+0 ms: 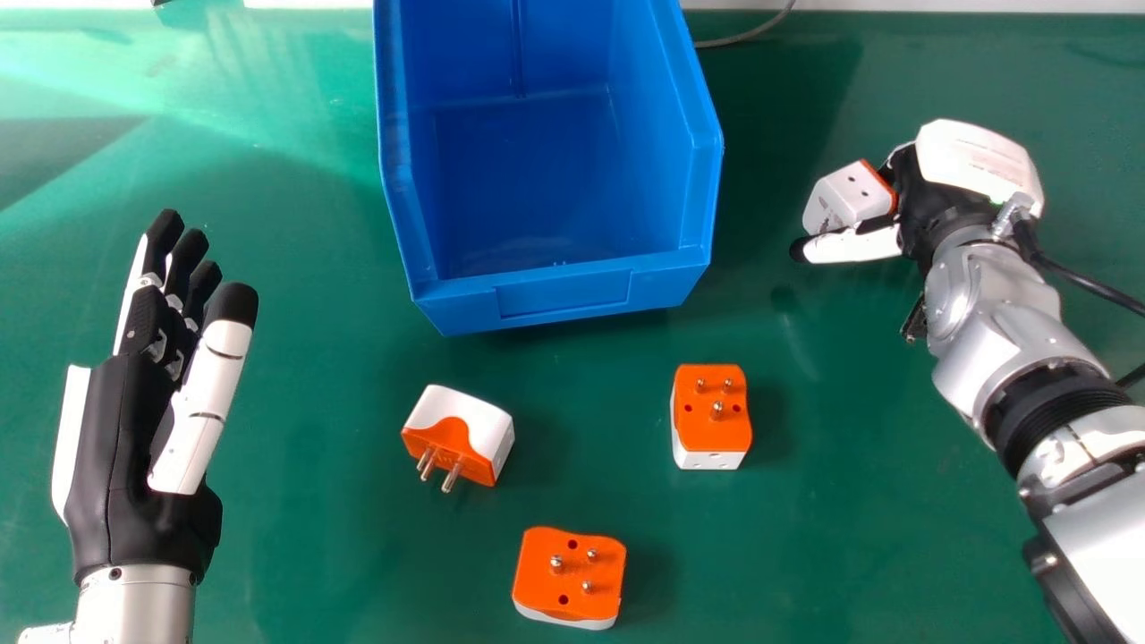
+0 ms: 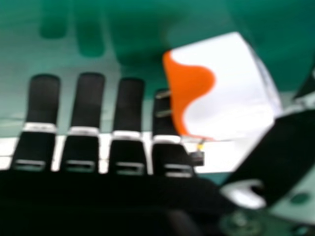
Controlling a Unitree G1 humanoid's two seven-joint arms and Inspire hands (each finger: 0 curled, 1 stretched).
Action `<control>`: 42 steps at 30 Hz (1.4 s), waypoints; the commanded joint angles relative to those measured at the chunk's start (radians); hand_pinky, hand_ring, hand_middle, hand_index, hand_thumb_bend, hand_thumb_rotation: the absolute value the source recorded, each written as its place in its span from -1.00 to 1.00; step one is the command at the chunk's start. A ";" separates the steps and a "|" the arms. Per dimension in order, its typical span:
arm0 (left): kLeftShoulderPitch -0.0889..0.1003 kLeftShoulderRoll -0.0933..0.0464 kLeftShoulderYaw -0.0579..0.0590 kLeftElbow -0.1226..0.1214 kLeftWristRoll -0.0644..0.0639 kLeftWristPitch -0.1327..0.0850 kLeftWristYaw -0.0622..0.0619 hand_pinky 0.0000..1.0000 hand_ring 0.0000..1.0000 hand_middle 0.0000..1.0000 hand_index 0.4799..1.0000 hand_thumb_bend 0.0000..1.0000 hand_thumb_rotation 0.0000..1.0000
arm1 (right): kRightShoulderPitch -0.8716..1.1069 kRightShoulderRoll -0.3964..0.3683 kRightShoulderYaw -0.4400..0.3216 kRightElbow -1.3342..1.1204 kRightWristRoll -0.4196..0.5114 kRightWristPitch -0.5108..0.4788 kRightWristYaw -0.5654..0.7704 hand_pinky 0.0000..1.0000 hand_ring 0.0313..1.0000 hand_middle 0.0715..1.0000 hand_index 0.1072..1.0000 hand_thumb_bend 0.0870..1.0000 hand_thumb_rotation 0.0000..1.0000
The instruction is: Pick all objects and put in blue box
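A white-and-orange plug adapter (image 1: 843, 199) is pinched by the right hand (image 1: 973, 161) right of the blue box (image 1: 564, 293), while the left hand (image 1: 125, 456) is held straight-fingered at left.

The green tabletop (image 1: 304, 358) holds a blue box (image 1: 564, 295) between the left hand (image 1: 134, 465) and right hand (image 1: 935, 192), a sideways adapter (image 1: 470, 427) nearer the left hand, a pins-up adapter (image 1: 572, 572) and, nearer the right hand, another adapter (image 1: 712, 429).

In the head view, the top edge crops the blue box (image 1: 564, 300); the held plug adapter (image 1: 838, 199) hides its pins.
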 commanded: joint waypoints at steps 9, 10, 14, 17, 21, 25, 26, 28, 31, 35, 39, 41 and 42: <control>0.018 0.004 0.015 -0.028 0.001 -0.015 0.006 0.91 0.91 0.92 0.77 0.32 0.23 | -0.037 -0.012 -0.020 0.004 0.005 -0.013 -0.075 -0.25 -0.09 0.04 0.09 0.21 -0.11; 0.020 0.004 0.015 -0.031 0.003 -0.013 0.009 0.91 0.91 0.91 0.77 0.31 0.23 | -0.036 -0.011 -0.021 0.004 0.004 -0.015 -0.082 -0.30 -0.14 0.00 0.06 0.21 -0.15; 0.027 0.006 0.015 -0.037 0.006 -0.014 0.012 0.91 0.90 0.91 0.77 0.31 0.24 | -0.030 -0.013 -0.022 0.017 -0.001 -0.033 -0.120 -0.40 -0.26 -0.11 -0.01 0.15 -0.33; 0.033 0.006 0.015 -0.042 0.004 -0.016 0.013 0.91 0.90 0.91 0.77 0.31 0.24 | -0.021 -0.005 -0.030 0.019 0.003 -0.038 -0.179 -0.43 -0.29 -0.14 -0.06 0.07 -0.46; 0.038 0.003 0.016 -0.047 0.003 -0.018 0.017 0.90 0.90 0.91 0.75 0.31 0.24 | -0.021 0.003 -0.027 0.033 0.000 -0.035 -0.225 -0.47 -0.33 -0.18 -0.07 0.02 -0.61; 0.044 0.000 0.014 -0.056 0.008 -0.012 0.025 0.89 0.89 0.90 0.73 0.31 0.23 | -0.015 -0.005 -0.029 0.032 0.004 -0.068 -0.245 -0.47 -0.33 -0.21 -0.06 0.00 -0.75; 0.045 0.000 0.014 -0.058 0.008 -0.010 0.027 0.89 0.89 0.89 0.72 0.30 0.23 | -0.014 -0.006 -0.031 0.032 0.005 -0.074 -0.250 -0.44 -0.30 -0.22 -0.06 -0.01 -0.80; 0.047 0.000 0.013 -0.057 0.010 -0.012 0.027 0.89 0.88 0.89 0.71 0.30 0.23 | -0.014 -0.007 -0.030 0.033 0.002 -0.073 -0.259 -0.42 -0.30 -0.21 -0.05 -0.02 -0.84; 0.046 0.000 0.014 -0.058 0.007 -0.008 0.028 0.88 0.88 0.88 0.70 0.31 0.23 | -0.015 -0.005 -0.031 0.035 0.001 -0.072 -0.270 -0.39 -0.29 -0.19 -0.04 -0.04 -0.90; 0.044 0.004 0.013 -0.054 0.006 -0.011 0.026 0.88 0.88 0.88 0.69 0.32 0.22 | -0.012 -0.008 -0.033 0.034 0.004 -0.082 -0.279 -0.38 -0.28 -0.18 -0.04 -0.05 -0.94; 0.044 0.006 0.015 -0.055 0.004 -0.008 0.026 0.88 0.88 0.88 0.70 0.31 0.23 | -0.010 -0.012 -0.043 0.033 0.014 -0.097 -0.258 -0.36 -0.27 -0.17 -0.05 -0.05 -0.95; 0.043 0.007 0.015 -0.056 0.005 -0.009 0.024 0.89 0.88 0.88 0.70 0.31 0.22 | -0.009 -0.015 -0.052 0.032 0.022 -0.110 -0.250 -0.35 -0.27 -0.16 -0.05 -0.05 -0.96; 0.043 0.008 0.015 -0.056 0.004 -0.010 0.023 0.89 0.88 0.88 0.70 0.31 0.22 | -0.008 -0.016 -0.058 0.031 0.027 -0.118 -0.247 -0.35 -0.27 -0.16 -0.05 -0.05 -0.96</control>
